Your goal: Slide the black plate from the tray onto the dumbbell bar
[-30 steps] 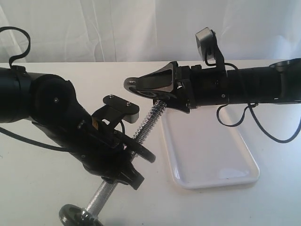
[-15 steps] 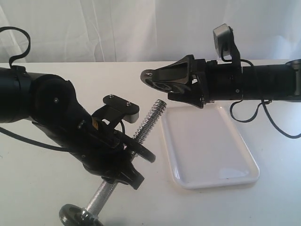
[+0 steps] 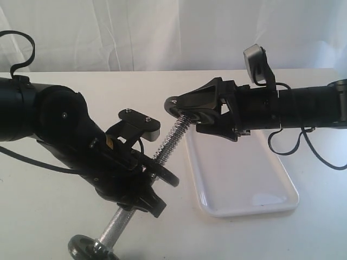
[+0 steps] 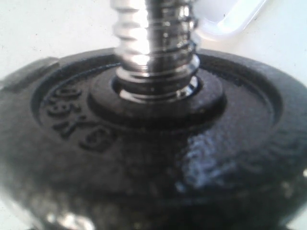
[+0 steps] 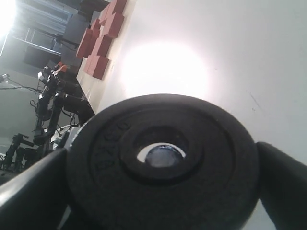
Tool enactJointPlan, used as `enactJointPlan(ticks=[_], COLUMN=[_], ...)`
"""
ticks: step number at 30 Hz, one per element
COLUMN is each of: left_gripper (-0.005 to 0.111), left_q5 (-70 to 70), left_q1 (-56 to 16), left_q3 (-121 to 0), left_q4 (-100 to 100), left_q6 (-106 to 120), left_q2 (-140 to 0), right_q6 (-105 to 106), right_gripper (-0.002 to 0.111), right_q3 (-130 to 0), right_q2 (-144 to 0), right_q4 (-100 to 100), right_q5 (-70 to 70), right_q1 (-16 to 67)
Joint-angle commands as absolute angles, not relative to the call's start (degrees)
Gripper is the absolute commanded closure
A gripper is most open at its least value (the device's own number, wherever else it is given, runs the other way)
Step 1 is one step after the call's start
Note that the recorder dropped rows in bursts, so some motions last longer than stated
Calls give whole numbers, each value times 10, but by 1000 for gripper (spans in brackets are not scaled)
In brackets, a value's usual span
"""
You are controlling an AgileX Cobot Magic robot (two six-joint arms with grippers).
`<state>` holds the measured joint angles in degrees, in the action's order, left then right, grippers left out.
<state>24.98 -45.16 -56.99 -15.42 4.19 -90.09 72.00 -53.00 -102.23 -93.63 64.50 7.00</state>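
My right gripper is shut on the black plate, holding it edge-on at the upper tip of the dumbbell bar. In the right wrist view the plate sits between both fingers, and the bar's chrome tip shows through its centre hole, slightly off centre. My left gripper is shut on the bar's middle and holds it tilted. Another black disc rides on the threads just above that grip. The white tray lies bare below the right gripper.
The bar's lower end carries a black disc and chrome star nut near the table's front edge. A loose black cable hangs from the right arm over the tray's far side. A white curtain closes the back.
The right gripper with the plate lifted up and to the right off the bar, then came back down. The plate now sits at the bar's tip again. The left arm has not moved.
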Motion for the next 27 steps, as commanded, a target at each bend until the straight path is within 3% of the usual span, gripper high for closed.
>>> enactJointPlan(ticks=[1, 27], left_gripper=[107, 107], left_q5=[214, 217], left_q1=[-445, -445], left_q3=[-586, -586], left_q4=[-179, -180], left_q6=[29, 30], left_q2=[-873, -873], right_q6=[717, 719], right_gripper=[108, 108], right_q3=[-519, -519], right_q2=[-1011, -1013], right_q4=[-986, -992], right_q5=[666, 627], right_q1=[68, 102])
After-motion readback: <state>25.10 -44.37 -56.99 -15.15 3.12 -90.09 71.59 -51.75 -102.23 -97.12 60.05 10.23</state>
